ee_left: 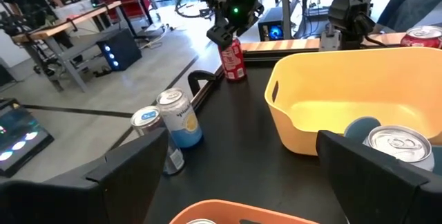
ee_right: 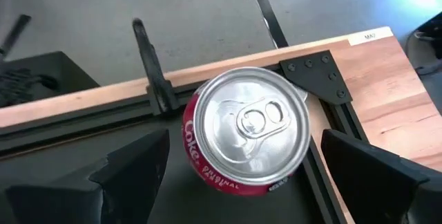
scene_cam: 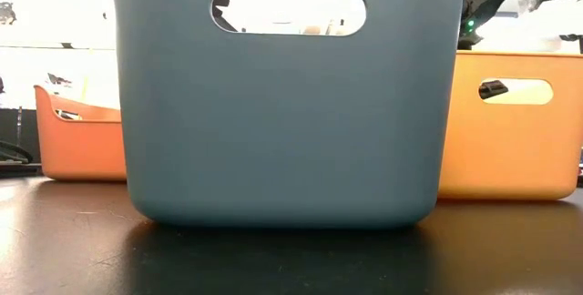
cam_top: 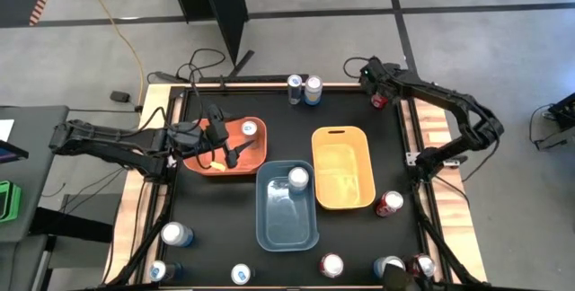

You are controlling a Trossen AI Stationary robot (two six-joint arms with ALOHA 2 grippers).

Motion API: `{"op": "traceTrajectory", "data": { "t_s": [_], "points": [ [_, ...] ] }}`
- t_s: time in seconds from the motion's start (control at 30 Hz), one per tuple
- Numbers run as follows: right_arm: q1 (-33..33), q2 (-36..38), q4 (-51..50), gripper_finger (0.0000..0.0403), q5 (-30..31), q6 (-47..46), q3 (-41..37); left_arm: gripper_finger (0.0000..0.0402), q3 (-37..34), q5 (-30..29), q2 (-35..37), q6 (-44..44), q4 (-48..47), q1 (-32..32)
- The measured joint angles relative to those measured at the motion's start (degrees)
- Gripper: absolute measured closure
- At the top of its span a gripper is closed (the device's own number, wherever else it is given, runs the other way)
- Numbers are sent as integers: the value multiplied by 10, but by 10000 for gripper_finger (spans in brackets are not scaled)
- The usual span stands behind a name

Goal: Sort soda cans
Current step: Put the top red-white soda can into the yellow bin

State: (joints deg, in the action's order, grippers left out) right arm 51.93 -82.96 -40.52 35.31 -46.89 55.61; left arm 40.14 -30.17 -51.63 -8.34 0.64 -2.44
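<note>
From above, the left gripper (cam_top: 235,150) hangs wide open over the orange bin (cam_top: 255,158), which holds one can (cam_top: 249,128), while the right gripper (cam_top: 377,93) hangs wide open over a red can (cam_top: 381,101) in the far right corner. Low down, the blue bin (scene_cam: 291,104) blocks almost everything. The right wrist view shows the red can (ee_right: 245,131) between the open fingers, not touched.

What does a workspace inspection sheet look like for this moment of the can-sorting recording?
Surface: black table with wood edging.
Job's things: one can each in the orange bin and blue bin; yellow bin empty; red can at the far right corner; other cans scattered.
Clutter: nothing seen.
Grippers: left gripper open over the orange bin; right gripper open, straddling the red can.
Cables: yellow cable on the floor.
Surroundings: workbenches, equipment.
</note>
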Motion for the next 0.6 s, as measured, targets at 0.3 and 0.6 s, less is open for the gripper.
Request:
{"op": "traceTrajectory", "data": {
  "t_s": [0.3,0.6],
  "points": [
    [12,-30,3,8,9,-31,10,36,-3,-1,0,0,0,0],
    [13,-35,3,10,4,-43,10,36,-3,-1,0,0,0,0]
  ]
}}
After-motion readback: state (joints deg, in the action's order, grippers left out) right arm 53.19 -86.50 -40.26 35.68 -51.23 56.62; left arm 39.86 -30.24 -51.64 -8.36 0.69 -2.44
